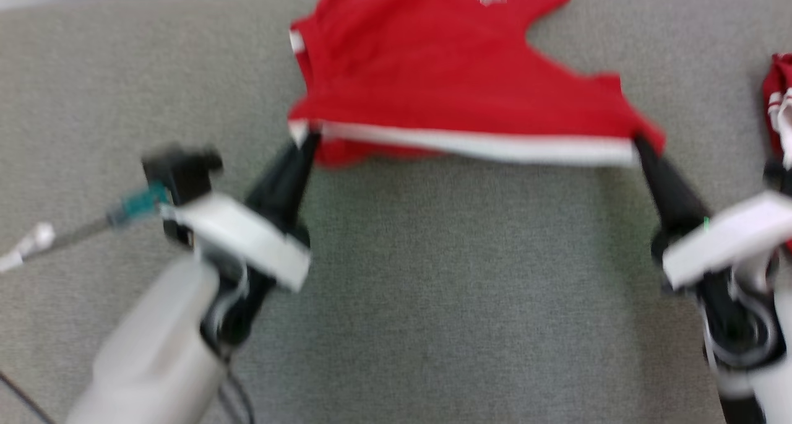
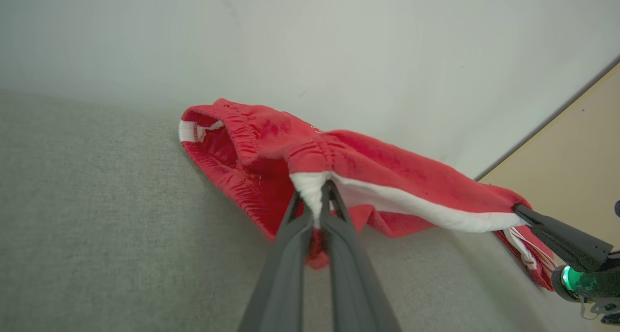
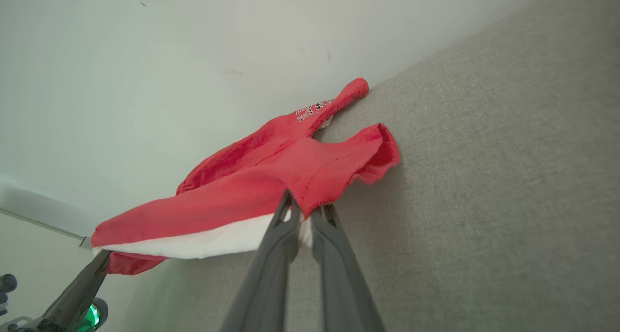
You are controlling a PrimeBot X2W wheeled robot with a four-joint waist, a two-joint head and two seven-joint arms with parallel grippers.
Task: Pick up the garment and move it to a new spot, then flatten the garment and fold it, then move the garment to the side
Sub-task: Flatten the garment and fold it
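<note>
The garment (image 1: 445, 71) is a pair of red shorts with a white band along its near edge and a white print at the far end. It is stretched between both grippers above the grey surface. My left gripper (image 1: 307, 140) is shut on the band's left corner, seen up close in the left wrist view (image 2: 317, 196). My right gripper (image 1: 638, 144) is shut on the band's right corner, where the right wrist view shows white cloth pinched between the fingers (image 3: 302, 213). The far part of the garment (image 3: 310, 143) is in the air, swung out toward the wall.
The grey fabric surface (image 1: 445, 300) spreads wide below and around the arms. Another red and white cloth (image 1: 779, 102) lies at the right edge. A pale wall (image 2: 339, 46) rises behind the surface. A cable plug (image 1: 133, 204) sticks out from the left wrist.
</note>
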